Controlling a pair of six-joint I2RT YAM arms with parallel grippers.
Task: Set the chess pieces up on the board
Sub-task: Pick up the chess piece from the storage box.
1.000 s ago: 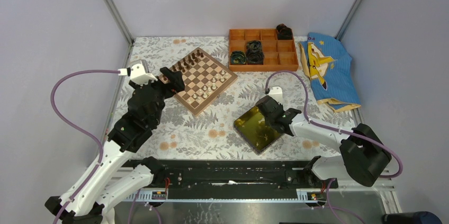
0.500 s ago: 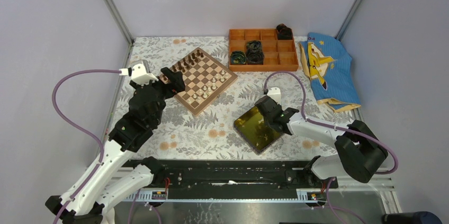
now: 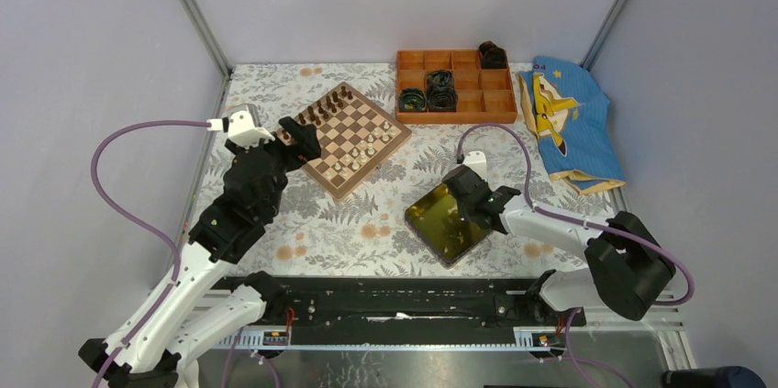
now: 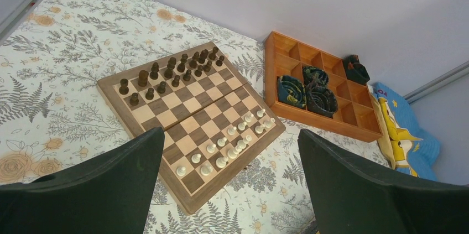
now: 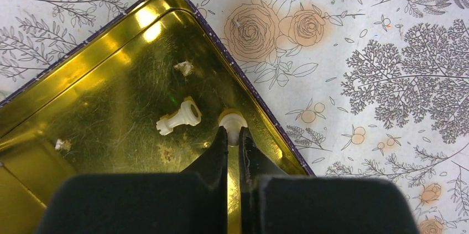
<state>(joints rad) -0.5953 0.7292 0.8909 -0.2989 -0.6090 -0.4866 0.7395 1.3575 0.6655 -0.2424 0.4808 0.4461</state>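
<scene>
Right arm at the yellow tray, left arm beside the board. In the right wrist view the right gripper is clenched on a cream chess piece: both fingertips press against its round top, close to the tray's right wall. Whether the piece's base touches the tray floor cannot be told. A second cream piece lies on its side just left of the fingers, apart from them, with pale crumbs scattered on the tray floor.

Compared with the top views from a second and half a second ago, the right wrist sits slightly nearer the tray's far corner, the elbow has shifted, and the jaws, partly apart then, have since come together.

The left gripper hovers at the board's left corner, jaws spread wide and holding nothing, in the same pose as in both earlier top views. Through its wrist camera the board lies between the two fingers: dark pieces fill the far rows, and cream pieces stand in the near rows, with squares bare at the left end. The arrangement on the board matches the earlier frames.

The orange compartment box and blue cloth lie at the far right of the table, unmoved.
</scene>
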